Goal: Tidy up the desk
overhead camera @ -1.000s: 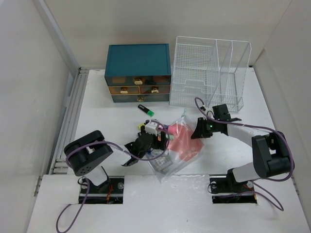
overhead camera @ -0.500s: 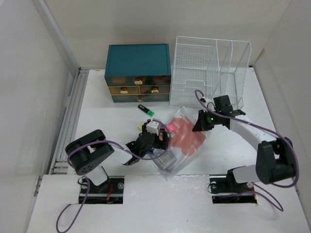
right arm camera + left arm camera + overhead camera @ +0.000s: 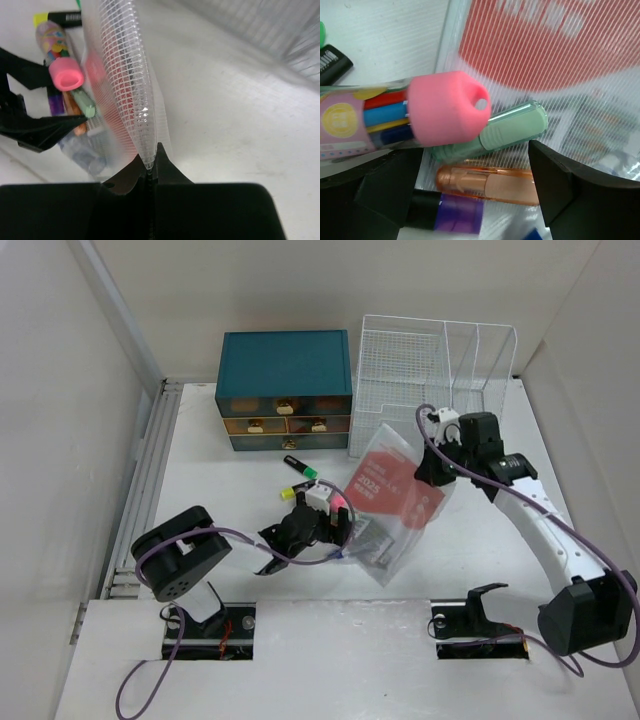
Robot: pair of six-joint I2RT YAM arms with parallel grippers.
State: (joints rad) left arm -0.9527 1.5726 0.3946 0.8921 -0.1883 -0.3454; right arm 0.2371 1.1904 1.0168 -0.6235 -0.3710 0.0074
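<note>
The desk [image 3: 200, 470] is the white tabletop. My right gripper [image 3: 437, 462] is shut on the edge of a clear mesh pouch [image 3: 395, 502] with a red sheet inside and holds it lifted and tilted; the wrist view shows its jaws [image 3: 150, 162] pinching the pouch rim [image 3: 125, 75]. My left gripper [image 3: 325, 530] is low at the pouch's lower left end, open [image 3: 475, 175], with an orange pen [image 3: 490, 185] lying between its fingers. A pink-capped tube of pens [image 3: 445, 115], a mint pen [image 3: 512, 130] and a purple-and-black marker [image 3: 445, 217] lie beside it.
A teal drawer chest [image 3: 285, 390] and a white wire file rack [image 3: 435, 385] stand at the back. A black highlighter with a green cap [image 3: 300, 467] lies in front of the chest. Grooved rails [image 3: 150, 460] run along the desk's left side.
My right gripper has risen and moved back and right, pulling the pouch up off the desk. My left gripper has stayed by the pens.
</note>
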